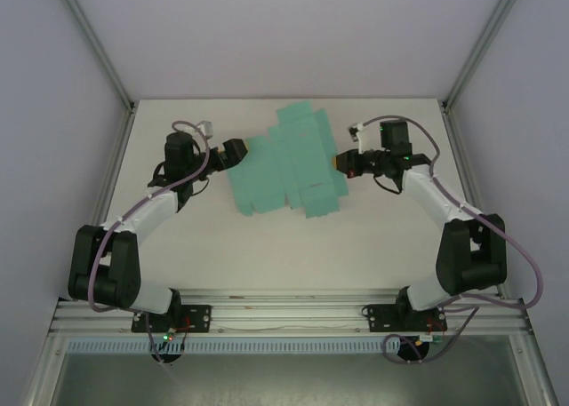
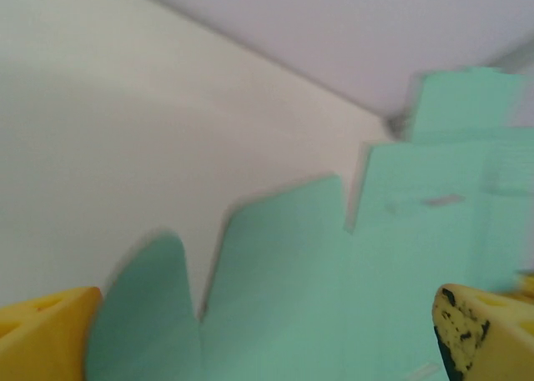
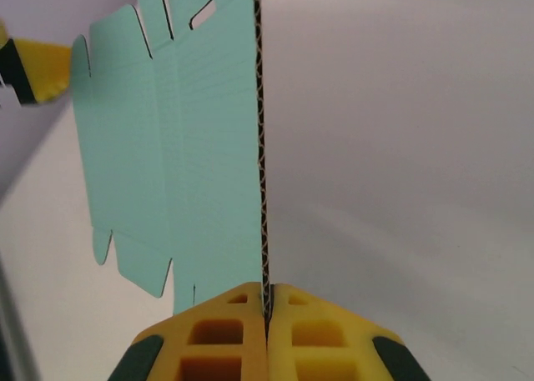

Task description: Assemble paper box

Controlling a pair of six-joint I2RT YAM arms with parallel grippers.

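The paper box is seen as a flat, unfolded die-cut sheet of teal-green corrugated card. It is placed between the two grippers, over the far half of the white table. In the overhead view the right gripper is found at the sheet's right edge and the left gripper at its left edge. Whether the sheet is resting on the table or is raised off it cannot be told from this view.

In the right wrist view the right gripper is shown pinched tight on the paper box. Its yellow fingers are pressed together with only the thickness of the card between them. The fluted edge of the card is seen running straight away from the fingertips. In this view the rest of the sheet is spread to the left of that edge, with rounded flaps along its nearer side and a small slot near its far end. Of the left gripper, one yellow finger is seen beside the sheet's far edge.

The left wrist view is blurred. There the left gripper is held wide apart, one yellow finger at the lower left corner and the other at the lower right. The paper box is seen lying across the gap between them, its notched flap edge turned towards the left finger. Whether either finger is touching the card cannot be told.
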